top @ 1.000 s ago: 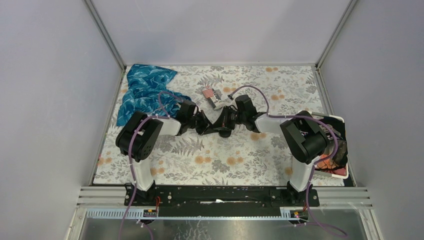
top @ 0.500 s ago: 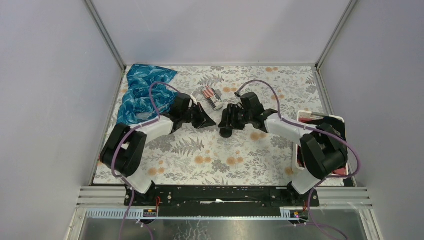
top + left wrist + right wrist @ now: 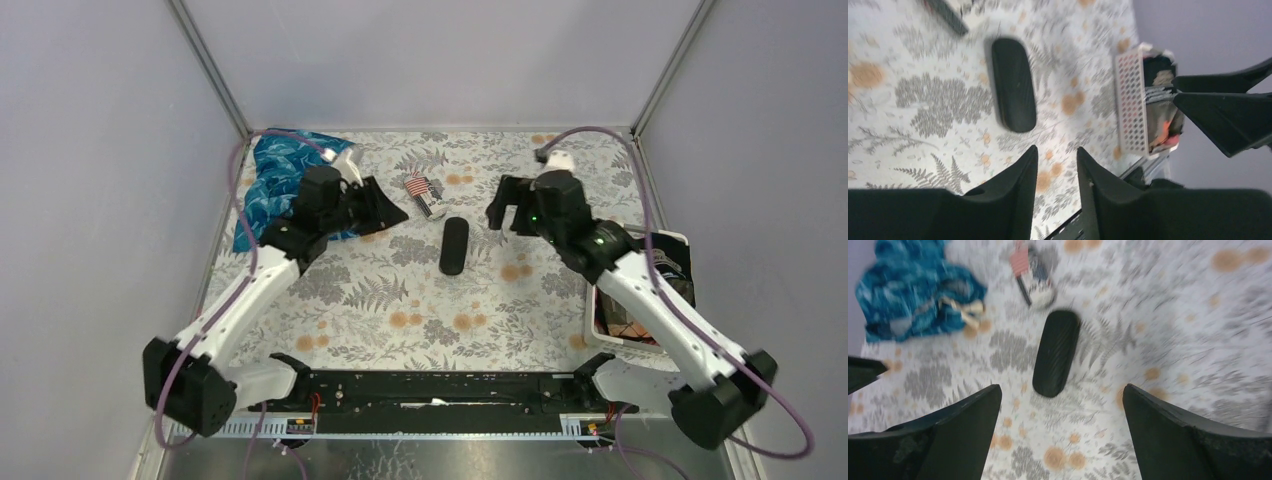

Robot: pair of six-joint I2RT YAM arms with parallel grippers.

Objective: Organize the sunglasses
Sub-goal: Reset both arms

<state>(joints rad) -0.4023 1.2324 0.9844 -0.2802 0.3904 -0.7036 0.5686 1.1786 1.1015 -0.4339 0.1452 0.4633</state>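
Two arms hang over a floral tablecloth [image 3: 400,310] with a closed black oval case [image 3: 453,246] lying flat between them, touched by neither. The right gripper [image 3: 1062,387] has its jaws spread wide and grasps nothing. In the right wrist view the case [image 3: 1056,352] lies on the cloth beneath the gap between the fingers, well clear of both. The left gripper [image 3: 1057,150] has its jaws parted only narrowly, with nothing between them. The case [image 3: 1014,85] lies beyond its fingertips, off to one finger's side. A white perforated basket [image 3: 1130,100] of mixed items stands farther out past the other finger. A blue patterned cloth [image 3: 285,180] is bunched just behind the left gripper [image 3: 385,210], and a small red-striped item [image 3: 422,190] lies near the case's far end. The sunglasses show in no view, so where they lie cannot be told.
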